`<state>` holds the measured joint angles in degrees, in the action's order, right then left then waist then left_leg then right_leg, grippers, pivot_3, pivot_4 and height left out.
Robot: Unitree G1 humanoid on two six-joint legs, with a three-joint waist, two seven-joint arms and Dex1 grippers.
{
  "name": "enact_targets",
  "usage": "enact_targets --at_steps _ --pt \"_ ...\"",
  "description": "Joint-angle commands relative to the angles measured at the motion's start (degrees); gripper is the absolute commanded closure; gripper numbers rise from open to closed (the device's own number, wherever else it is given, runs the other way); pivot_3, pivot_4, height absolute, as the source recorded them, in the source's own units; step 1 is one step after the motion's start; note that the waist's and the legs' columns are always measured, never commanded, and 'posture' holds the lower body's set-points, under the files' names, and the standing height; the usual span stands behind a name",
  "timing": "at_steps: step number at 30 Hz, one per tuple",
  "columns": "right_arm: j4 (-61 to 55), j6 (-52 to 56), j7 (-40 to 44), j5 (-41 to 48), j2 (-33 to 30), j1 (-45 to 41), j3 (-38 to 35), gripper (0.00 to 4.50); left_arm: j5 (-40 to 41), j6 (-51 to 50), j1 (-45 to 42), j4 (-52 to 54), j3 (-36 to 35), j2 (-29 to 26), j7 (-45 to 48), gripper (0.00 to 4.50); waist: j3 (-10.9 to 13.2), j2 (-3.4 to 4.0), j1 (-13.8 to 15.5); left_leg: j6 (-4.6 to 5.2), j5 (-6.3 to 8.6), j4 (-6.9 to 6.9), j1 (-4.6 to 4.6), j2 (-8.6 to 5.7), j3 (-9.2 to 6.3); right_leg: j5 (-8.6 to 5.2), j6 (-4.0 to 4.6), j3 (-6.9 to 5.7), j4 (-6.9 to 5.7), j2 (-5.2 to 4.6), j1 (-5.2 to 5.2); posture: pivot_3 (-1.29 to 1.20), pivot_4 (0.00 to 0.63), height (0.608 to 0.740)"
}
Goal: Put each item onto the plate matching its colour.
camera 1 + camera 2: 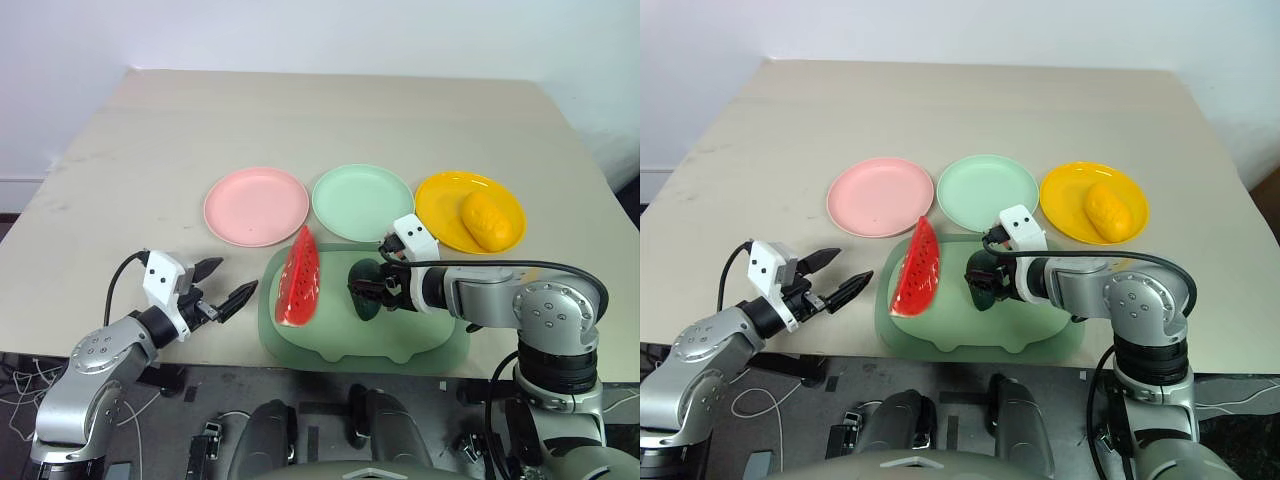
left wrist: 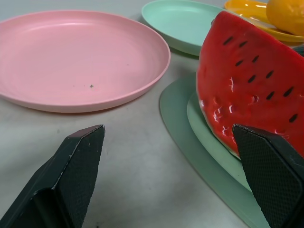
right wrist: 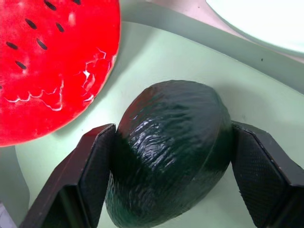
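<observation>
Three plates (image 1: 256, 205), three toy foods (image 1: 299, 278); mango (image 1: 486, 220) plated.

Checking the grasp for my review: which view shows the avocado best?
The right wrist view: the avocado sits large between the right gripper fingers, both pads pressed on its sides, over the green tray. Both eye views show it small and dark, partly hidden by the gripper.

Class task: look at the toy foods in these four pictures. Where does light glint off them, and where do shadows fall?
Right wrist view: glossy streaks on the avocado, with shadow beneath it on the tray; white glints on the watermelon wedge. Left wrist view: highlights low on the wedge's red face. Left eye view: soft, even light, with a faint shadow under the mango.
</observation>
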<state>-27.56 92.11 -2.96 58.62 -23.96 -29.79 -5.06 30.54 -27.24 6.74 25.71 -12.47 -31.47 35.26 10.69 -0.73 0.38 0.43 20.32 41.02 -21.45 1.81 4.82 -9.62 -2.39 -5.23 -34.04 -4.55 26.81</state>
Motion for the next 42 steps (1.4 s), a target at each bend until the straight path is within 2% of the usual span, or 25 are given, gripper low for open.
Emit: enact_targets --at_steps 1,5,8,13,15,17,19,27,30,32,37,42 --pt "-1.2 -0.8 5.0 0.9 -3.3 -5.3 -3.6 1.20 0.5 0.4 -0.2 1.6 -1.2 -0.6 0.2 0.00 0.0 0.06 0.0 0.00 0.00 0.00 0.00 0.00 0.01 0.00 0.00 0.00 0.00 0.00 0.01 0.00 0.150 0.740" --pt "5.5 -5.8 7.8 -4.1 -5.6 -13.3 -3.3 1.20 0.2 0.7 -0.6 1.0 -0.7 -0.5 0.3 0.00 0.0 0.06 -0.3 0.00 0.00 -0.01 0.00 0.00 0.01 -0.04 0.07 0.00 -0.01 0.02 0.03 0.00 0.150 0.740" --pt "13.4 -14.2 9.9 -13.1 -7.1 -17.0 2.8 1.20 -0.2 0.8 -1.3 0.5 -0.1 -0.4 0.3 0.00 0.0 0.05 -0.5 0.00 0.00 -0.05 0.01 0.00 0.01 -0.05 0.08 0.00 -0.01 0.04 0.03 0.00 0.150 0.740" --pt "27.7 -30.0 17.5 -26.2 -5.9 -19.9 13.4 1.20 -0.5 0.6 -1.7 0.7 0.1 -0.4 -0.2 0.00 0.0 0.04 -1.2 0.00 0.00 -0.05 -0.03 -0.03 0.03 0.05 -0.09 0.00 0.01 0.01 0.02 0.00 0.150 0.740" --pt "33.3 -35.1 19.6 -30.0 -4.4 -20.8 15.3 0.48 -0.5 0.1 -1.1 1.5 -0.4 -0.5 -0.8 0.00 0.0 0.04 -1.2 0.00 0.00 -0.05 -0.02 -0.03 0.03 0.05 -0.09 0.00 0.00 0.01 0.03 0.00 0.150 0.740" --pt "36.6 -39.7 20.9 -33.5 -3.5 -21.2 16.3 0.01 0.5 -0.4 -0.4 2.9 -1.7 -0.2 -1.9 0.00 0.0 0.05 -1.3 0.00 0.00 -0.06 -0.02 -0.02 0.03 0.05 -0.09 0.00 -0.02 0.02 0.04 0.00 0.150 0.740" --pt "37.8 -42.3 22.1 -35.7 -2.9 -21.0 16.4 0.01 2.7 -1.5 0.4 5.3 -3.7 0.4 -3.4 0.00 0.1 0.05 -1.2 0.00 0.00 -0.06 -0.03 0.00 0.03 0.06 -0.09 0.00 -0.02 0.02 0.05 0.00 0.150 0.740" --pt "30.1 -48.5 26.2 -38.5 -3.5 -18.5 12.2 0.01 14.0 -10.6 -2.9 15.0 -6.4 0.8 -11.0 0.00 0.1 0.05 -0.9 -0.01 -0.01 -0.04 -0.04 -0.01 -0.02 0.06 -0.10 -0.01 -0.04 -0.02 0.04 0.00 0.150 0.740" --pt "27.6 -51.5 26.7 -38.5 -4.9 -17.0 7.9 0.01 23.0 -16.6 -6.6 19.1 -4.9 0.0 -15.7 0.00 0.1 0.05 -0.9 -0.01 -0.01 -0.03 0.00 -0.02 -0.05 0.07 -0.10 -0.02 -0.03 -0.02 -0.02 0.00 0.150 0.740" --pt "25.5 -54.0 27.8 -38.5 -5.6 -15.1 6.3 0.01 25.6 -19.8 -8.5 20.0 -3.7 -0.9 -18.8 0.00 0.0 0.04 -0.9 -0.01 -0.01 -0.03 -0.01 -0.04 -0.06 0.07 -0.11 -0.02 -0.01 -0.03 -0.04 0.00 0.150 0.740" --pt "17.9 -57.8 33.8 -36.6 -8.6 -8.0 3.1 0.01 24.2 -27.9 -13.3 20.5 2.9 -4.0 -25.5 0.00 0.1 0.05 -1.0 -0.03 -0.02 -0.04 0.08 -0.06 -0.03 0.07 -0.11 -0.01 -0.04 0.02 -0.06 0.00 0.150 0.740" --pt "11.1 -56.9 38.1 -32.5 -9.9 -2.5 0.4 0.01 24.7 -31.3 -15.2 19.1 6.2 -3.4 -28.1 0.00 0.1 0.05 -1.1 -0.05 -0.03 -0.04 0.08 -0.07 -0.05 0.07 -0.11 0.00 -0.03 0.03 -0.07 0.00 0.150 0.740"
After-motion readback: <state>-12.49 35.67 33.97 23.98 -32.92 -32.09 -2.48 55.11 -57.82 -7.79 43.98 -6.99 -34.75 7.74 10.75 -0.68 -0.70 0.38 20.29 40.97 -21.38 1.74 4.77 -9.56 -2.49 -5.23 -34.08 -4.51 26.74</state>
